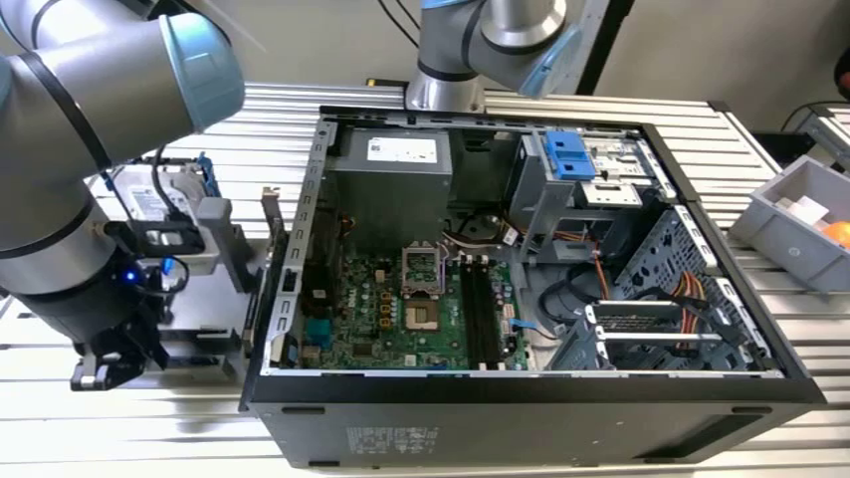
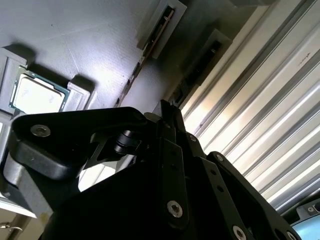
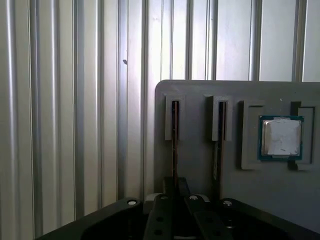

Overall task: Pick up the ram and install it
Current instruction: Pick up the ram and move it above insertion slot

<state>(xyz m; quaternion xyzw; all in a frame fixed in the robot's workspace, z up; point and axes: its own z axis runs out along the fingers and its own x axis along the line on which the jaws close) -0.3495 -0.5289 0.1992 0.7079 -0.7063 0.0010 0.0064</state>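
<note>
The ram (image 3: 175, 142) stands on edge in a slot of a grey holder (image 3: 200, 170), and I see it edge-on as a thin dark strip. In the second wrist view the ram (image 2: 146, 56) runs along the same holder. My gripper (image 3: 175, 186) straddles the near end of the ram, with its fingers drawn close on either side of it. In the second wrist view the gripper (image 2: 167, 114) has its fingertips pressed nearly together. In the exterior view the gripper (image 1: 113, 363) hangs low at the left, beside the open computer case (image 1: 531, 398).
A second stick (image 3: 218, 145) stands in the neighbouring slot. A square silver processor (image 3: 281, 137) lies in a pocket of the holder. The motherboard's long black memory slots (image 1: 481, 309) lie in the case. A grey bin (image 1: 797, 224) stands at the exterior view's right.
</note>
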